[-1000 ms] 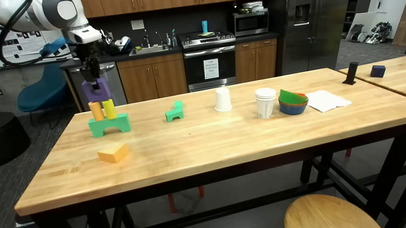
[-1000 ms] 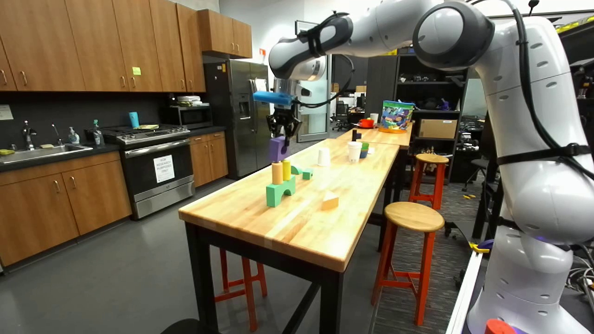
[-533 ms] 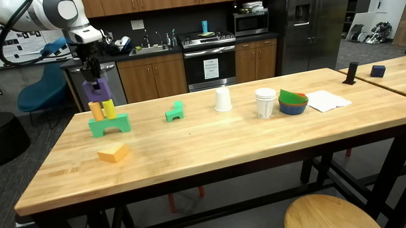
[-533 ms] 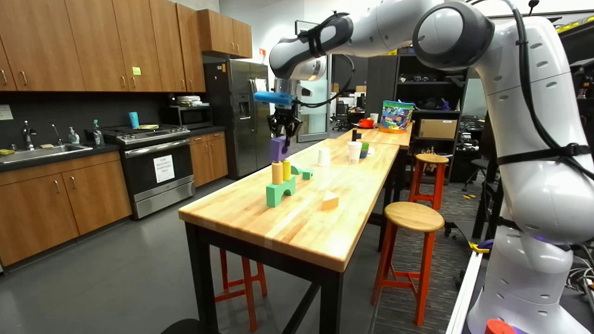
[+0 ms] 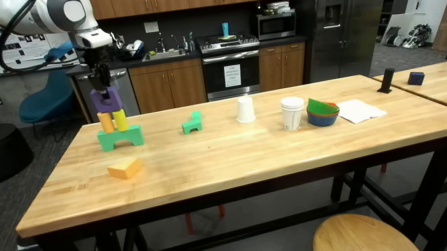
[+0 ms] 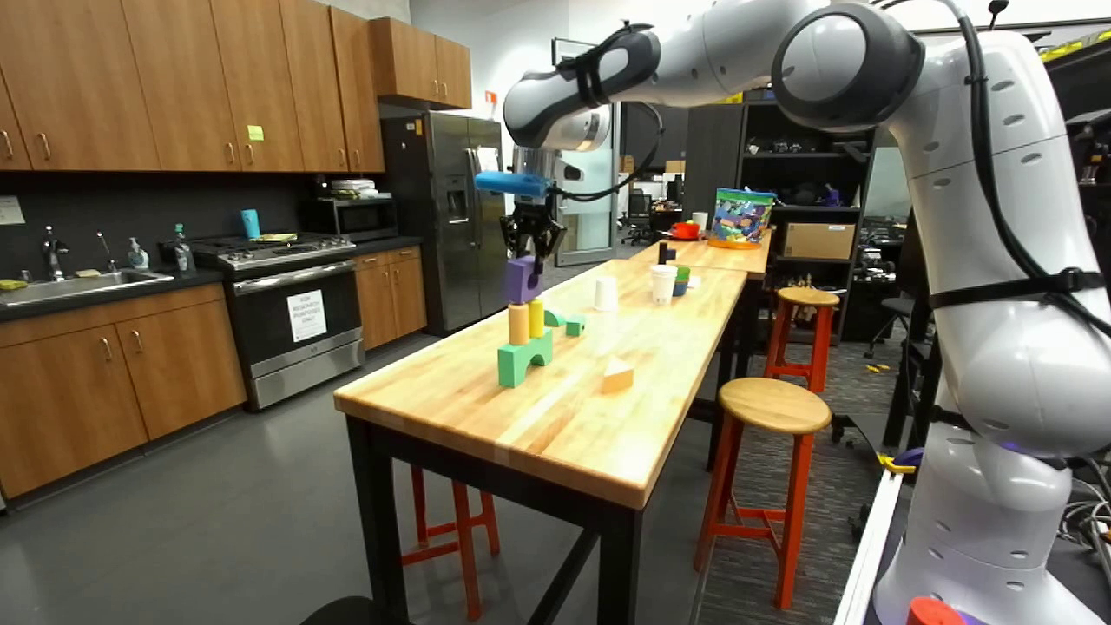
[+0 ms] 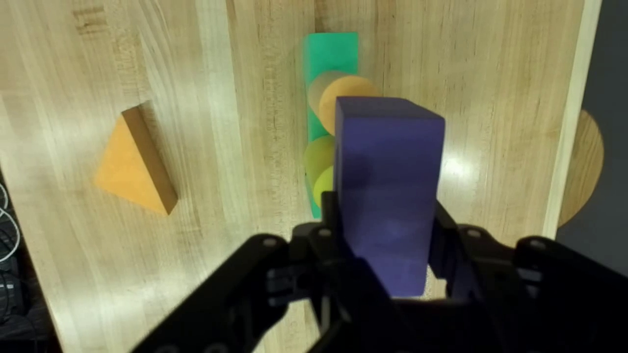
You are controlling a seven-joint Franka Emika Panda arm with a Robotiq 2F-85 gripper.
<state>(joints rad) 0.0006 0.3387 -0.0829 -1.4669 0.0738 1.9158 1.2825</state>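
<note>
My gripper (image 7: 385, 206) is shut on a purple block (image 7: 392, 186), one finger on each side. In both exterior views the purple block (image 5: 113, 100) (image 6: 519, 281) is right at the tops of an upright orange cylinder (image 5: 106, 123) and an upright yellow cylinder (image 5: 120, 120). I cannot tell whether it touches them. Both cylinders stand on a green arch block (image 5: 120, 138) on the wooden table (image 5: 220, 162). In the wrist view the purple block partly covers the orange cylinder (image 7: 346, 93) and yellow cylinder (image 7: 324, 184). An orange triangular block (image 7: 130, 169) lies apart from the stack.
Small green blocks (image 5: 192, 126) lie further along the table. Beyond them stand an upturned white cup (image 5: 245, 110), stacked white cups (image 5: 292, 113), nested bowls (image 5: 323, 117) and a white paper (image 5: 359, 110). A stool (image 6: 774, 405) stands beside the table.
The gripper and the purple block have stayed still above the table. The blocks on the table have not moved.
</note>
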